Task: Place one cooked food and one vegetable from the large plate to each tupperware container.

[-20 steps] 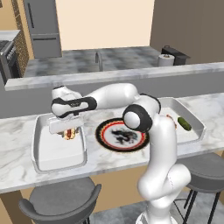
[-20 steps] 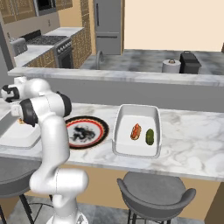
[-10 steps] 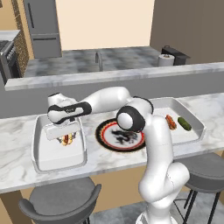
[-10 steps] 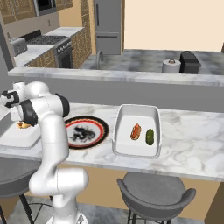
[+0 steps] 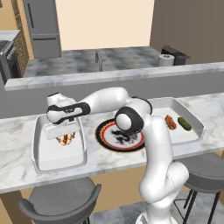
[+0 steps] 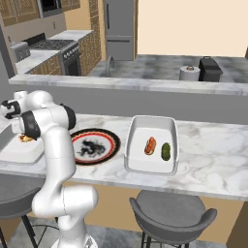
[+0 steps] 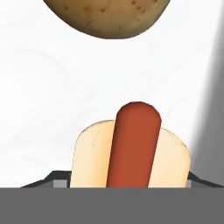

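Observation:
My gripper hangs low inside the left tupperware container, shut on a hot dog in a bun. In the hand view the hot dog sits between the two dark fingertips, just above the container's white floor, with a brown potato lying beyond it. The large plate lies in the middle of the counter with nothing on it. The right tupperware container holds a second hot dog and a green vegetable.
A raised grey ledge runs behind the marble counter. Two grey stools stand in front of the counter. My own arm arches over the plate toward the left container.
The gripper has swung a little left and sunk lower into the left container, carrying the hot dog with it. The other things have not moved.

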You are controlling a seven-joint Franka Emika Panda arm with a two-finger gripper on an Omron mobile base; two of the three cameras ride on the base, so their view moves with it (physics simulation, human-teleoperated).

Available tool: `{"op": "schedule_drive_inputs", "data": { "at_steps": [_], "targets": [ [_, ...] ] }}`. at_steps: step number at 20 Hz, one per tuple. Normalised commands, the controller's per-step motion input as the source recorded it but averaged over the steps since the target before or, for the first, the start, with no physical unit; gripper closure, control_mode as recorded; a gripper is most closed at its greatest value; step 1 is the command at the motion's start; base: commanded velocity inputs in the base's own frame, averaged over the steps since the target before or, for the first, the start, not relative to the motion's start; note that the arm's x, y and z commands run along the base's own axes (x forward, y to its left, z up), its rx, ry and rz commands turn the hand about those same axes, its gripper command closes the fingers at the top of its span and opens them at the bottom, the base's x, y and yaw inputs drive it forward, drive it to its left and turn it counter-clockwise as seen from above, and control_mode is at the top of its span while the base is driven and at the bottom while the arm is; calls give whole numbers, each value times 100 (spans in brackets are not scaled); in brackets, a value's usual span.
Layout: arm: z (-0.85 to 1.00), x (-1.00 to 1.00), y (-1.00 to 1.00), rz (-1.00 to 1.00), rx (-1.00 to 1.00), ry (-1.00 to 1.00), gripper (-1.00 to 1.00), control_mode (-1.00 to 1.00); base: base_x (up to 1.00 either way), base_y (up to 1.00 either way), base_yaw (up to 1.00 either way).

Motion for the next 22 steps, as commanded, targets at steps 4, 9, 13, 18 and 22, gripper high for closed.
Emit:
{"op": "schedule_drive_inputs", "data": {
  "at_steps": [4, 9, 13, 18, 22],
  "targets": [
    [0, 0, 20, 0, 0, -1, 100, -100, 0, 0, 0],
    [0, -4, 11, 0, 0, -3, -100, -100, 0, 0, 0],
    [0, -1, 3, 0, 0, -4, -100, -100, 0, 0, 0],
    [0, -1, -2, 0, 0, -1, -100, -100, 0, 0, 0],
    [0, 0, -31, 0, 0, -2, -100, -100, 0, 0, 0]
  ]
}}
